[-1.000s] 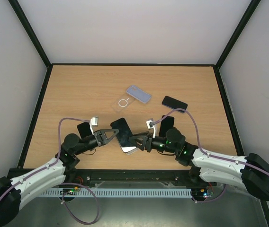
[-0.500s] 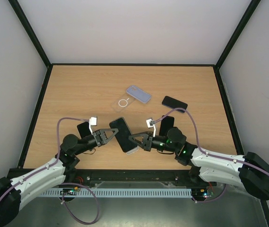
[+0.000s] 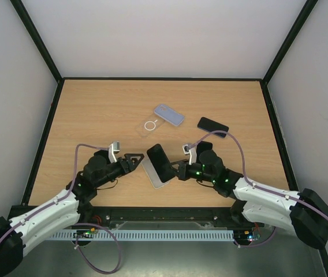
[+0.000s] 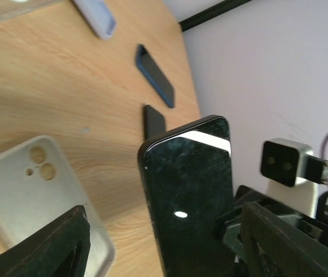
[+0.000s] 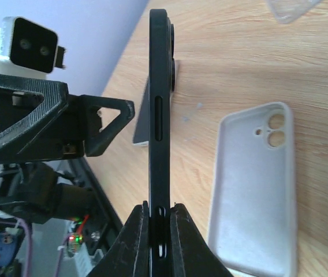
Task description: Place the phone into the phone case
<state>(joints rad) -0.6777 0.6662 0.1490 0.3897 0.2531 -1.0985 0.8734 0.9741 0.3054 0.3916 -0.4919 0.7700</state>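
Note:
A black phone (image 3: 159, 160) stands on edge, lifted off the table, with my right gripper (image 3: 172, 168) shut on its lower end. In the right wrist view the phone (image 5: 158, 115) shows edge-on, pinched between both fingers of that gripper (image 5: 159, 231). A pale grey phone case (image 3: 155, 180) lies flat, open side up, just under and beside the phone; in the right wrist view the same case (image 5: 256, 184) sits right of the phone. My left gripper (image 3: 132, 158) is open and apart from the phone, left of it. In the left wrist view the phone's screen (image 4: 193, 190) faces this gripper (image 4: 170, 254), with the case (image 4: 37, 190) at lower left.
A clear case with a ring (image 3: 151, 125) and a lavender case (image 3: 169, 114) lie mid-table. A dark phone (image 3: 212, 124) lies to the right, another black one (image 4: 154, 121) near my right arm. A further phone (image 5: 144, 124) lies under my left gripper (image 5: 103, 124).
My left gripper opened and let go of the phone. My right gripper shut on the phone and tilted it up, exposing the grey case beneath.

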